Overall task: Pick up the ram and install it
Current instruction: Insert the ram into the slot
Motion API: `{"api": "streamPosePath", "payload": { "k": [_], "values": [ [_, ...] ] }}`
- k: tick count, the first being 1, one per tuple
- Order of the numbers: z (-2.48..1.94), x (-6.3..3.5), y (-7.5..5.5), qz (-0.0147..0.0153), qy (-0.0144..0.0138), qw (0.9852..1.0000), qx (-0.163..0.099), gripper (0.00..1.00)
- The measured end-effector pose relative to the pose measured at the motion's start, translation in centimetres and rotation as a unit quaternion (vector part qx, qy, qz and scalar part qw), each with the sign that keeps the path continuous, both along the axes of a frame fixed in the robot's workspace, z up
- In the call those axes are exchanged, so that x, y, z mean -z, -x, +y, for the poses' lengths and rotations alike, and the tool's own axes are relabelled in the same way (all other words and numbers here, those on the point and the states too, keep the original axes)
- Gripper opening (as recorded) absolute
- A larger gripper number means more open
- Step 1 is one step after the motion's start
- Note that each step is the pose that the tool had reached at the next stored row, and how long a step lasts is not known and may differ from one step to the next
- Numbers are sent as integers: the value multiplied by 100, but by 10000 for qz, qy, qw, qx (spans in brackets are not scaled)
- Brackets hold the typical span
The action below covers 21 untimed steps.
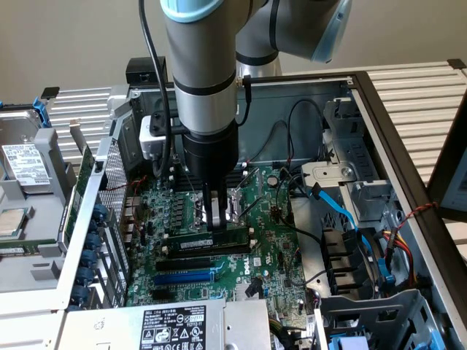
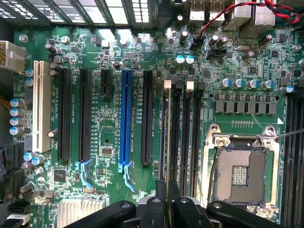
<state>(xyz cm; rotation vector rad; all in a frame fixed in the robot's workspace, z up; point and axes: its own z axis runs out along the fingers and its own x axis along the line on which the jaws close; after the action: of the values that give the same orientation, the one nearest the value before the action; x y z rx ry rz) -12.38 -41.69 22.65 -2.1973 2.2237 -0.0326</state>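
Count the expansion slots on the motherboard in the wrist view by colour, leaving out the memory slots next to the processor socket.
White slots: 1
Black slots: 4 (three long, one short)
Blue slots: 1
Total: 6

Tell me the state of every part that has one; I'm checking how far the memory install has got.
gripper, shut on the ram.
ram, held upright on edge along a memory slot; seated or not, cannot tell.
neighbouring memory slots, empty.
blue expansion slot, empty.
processor socket, empty, contacts exposed.
computer case, open, motherboard exposed.
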Motion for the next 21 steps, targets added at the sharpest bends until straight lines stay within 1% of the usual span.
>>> {"api": "streamPosePath", "payload": {
  "k": [4,8,13,21],
  "values": [
    [-7,-7,3,-2,0,10000,1,14],
    [-12,-9,3,-13,1,10000,3,14],
    [-14,-8,3,-27,10,10000,5,14],
    [-14,19,23,-43,12,10000,4,14]
  ]
}}
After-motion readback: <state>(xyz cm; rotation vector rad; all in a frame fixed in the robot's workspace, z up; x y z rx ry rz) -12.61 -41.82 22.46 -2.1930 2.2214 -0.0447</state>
